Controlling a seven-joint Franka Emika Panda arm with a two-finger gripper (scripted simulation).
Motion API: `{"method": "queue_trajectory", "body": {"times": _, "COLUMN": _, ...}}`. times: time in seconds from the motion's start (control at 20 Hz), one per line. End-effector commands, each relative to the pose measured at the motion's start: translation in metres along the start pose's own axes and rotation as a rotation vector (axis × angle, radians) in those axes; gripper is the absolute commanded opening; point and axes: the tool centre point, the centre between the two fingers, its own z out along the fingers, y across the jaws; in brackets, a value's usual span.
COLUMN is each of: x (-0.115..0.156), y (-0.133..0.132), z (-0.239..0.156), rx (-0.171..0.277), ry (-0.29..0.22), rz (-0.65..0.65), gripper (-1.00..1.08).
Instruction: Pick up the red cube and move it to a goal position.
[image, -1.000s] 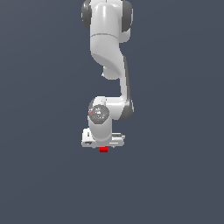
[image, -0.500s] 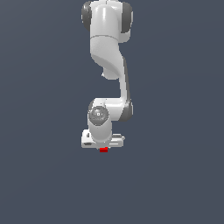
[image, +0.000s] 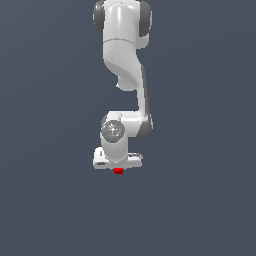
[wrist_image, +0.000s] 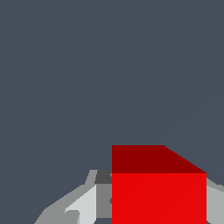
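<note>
One red cube (image: 118, 171) is counted. One white arm (image: 125, 75) is recorded, fitted with one gripper (image: 117, 167). Two fingers (wrist_image: 83, 205) are noted.

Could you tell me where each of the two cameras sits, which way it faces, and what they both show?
Exterior view: off the arm, set back, facing the lower part of the white arm against a plain grey backdrop; its gripper shows at the low end, with the red cube just under it.
Wrist view: on the wrist, looking past the grey fingers at the red cube, close up and between them; only the fingers show.
Shared: the red cube, the gripper and the grey background.
</note>
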Motion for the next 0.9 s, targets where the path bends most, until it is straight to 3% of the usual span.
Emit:
{"method": "queue_trajectory", "body": {"times": 0.0, "x": -0.001, "y": -0.003, "z": -0.006, "rx": 0.0, "ry": 0.002, "rz": 0.0, "gripper": -1.0}}
{"method": "queue_trajectory", "body": {"times": 0.4, "x": -0.009, "y": -0.024, "z": -0.047, "rx": 0.0, "ry": 0.002, "rz": 0.0, "gripper": -1.0}}
{"method": "queue_trajectory", "body": {"times": 0.85, "x": -0.026, "y": -0.07, "z": -0.133, "rx": -0.001, "ry": 0.001, "rz": -0.001, "gripper": -1.0}}
